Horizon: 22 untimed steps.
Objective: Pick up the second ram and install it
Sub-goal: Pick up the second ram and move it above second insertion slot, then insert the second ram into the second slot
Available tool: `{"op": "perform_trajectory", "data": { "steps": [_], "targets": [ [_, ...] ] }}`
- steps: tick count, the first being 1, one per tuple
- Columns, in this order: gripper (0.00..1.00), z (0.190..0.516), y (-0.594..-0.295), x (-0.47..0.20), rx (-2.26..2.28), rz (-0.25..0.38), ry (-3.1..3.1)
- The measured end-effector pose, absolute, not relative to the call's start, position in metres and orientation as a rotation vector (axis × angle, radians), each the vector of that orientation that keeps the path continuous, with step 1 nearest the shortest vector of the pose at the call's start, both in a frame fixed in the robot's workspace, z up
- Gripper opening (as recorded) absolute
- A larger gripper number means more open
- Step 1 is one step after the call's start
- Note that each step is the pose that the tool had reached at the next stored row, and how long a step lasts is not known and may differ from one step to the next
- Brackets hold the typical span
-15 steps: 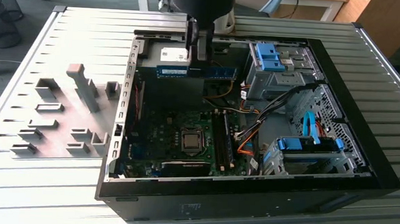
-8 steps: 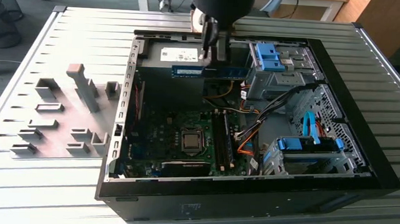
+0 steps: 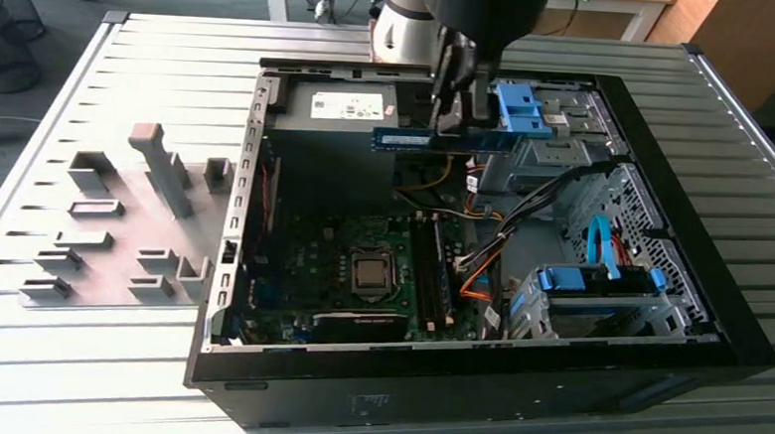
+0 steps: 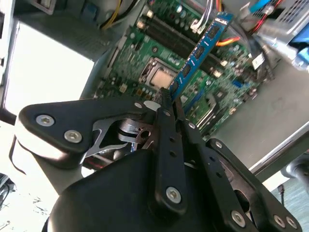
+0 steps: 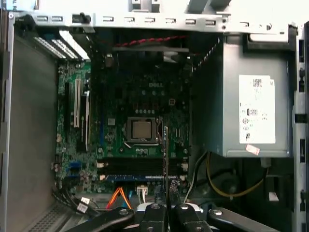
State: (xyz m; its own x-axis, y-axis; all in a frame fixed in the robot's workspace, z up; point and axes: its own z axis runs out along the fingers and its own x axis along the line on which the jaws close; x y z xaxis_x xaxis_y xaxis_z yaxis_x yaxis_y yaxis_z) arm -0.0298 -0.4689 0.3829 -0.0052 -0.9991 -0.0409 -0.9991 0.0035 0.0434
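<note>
Closest up in the second wrist view, the black gripper (image 4: 170, 99) is seen with its fingers (image 4: 166, 135) pressed together on the ram stick (image 4: 198, 50), so the stick is properly pinched, not just touched. A long part of the stick is left poking out past the fingertips, free in the air over the motherboard (image 4: 130, 72), with nothing else touching it.

Same deal in the first wrist view: the gripper (image 5: 166, 200) is clamped on the stick (image 5: 165, 154). It's seen edge-on as a thin line running just beside the CPU socket (image 5: 141, 129) and across the long black memory slots (image 5: 135, 166). The silver power supply (image 5: 251, 106) is mounted off to one side inside the case.

In the exterior view the stick (image 3: 399, 139) is held level and well above the board (image 3: 345, 274), up by the far end of the open computer case (image 3: 485, 381), just in front of the power supply (image 3: 347, 105). The gripper (image 3: 457, 111) is hung straight down onto it, and the slots (image 3: 432, 269) are not touched. Blue drive brackets (image 3: 519, 110) are seen just beside the gripper on the exterior view's right. Grey fixture blocks (image 3: 164, 171) are parked on the ribbed metal table (image 3: 63, 339) on the exterior view's left, well apart from the stick
</note>
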Motion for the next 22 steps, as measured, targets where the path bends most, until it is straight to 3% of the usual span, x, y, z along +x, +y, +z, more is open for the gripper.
{"op": "perform_trajectory", "data": {
  "steps": [22],
  "targets": [
    [0.14, 0.382, -0.468, 0.001, 2.214, -0.094, -2.224]
  ]
}}
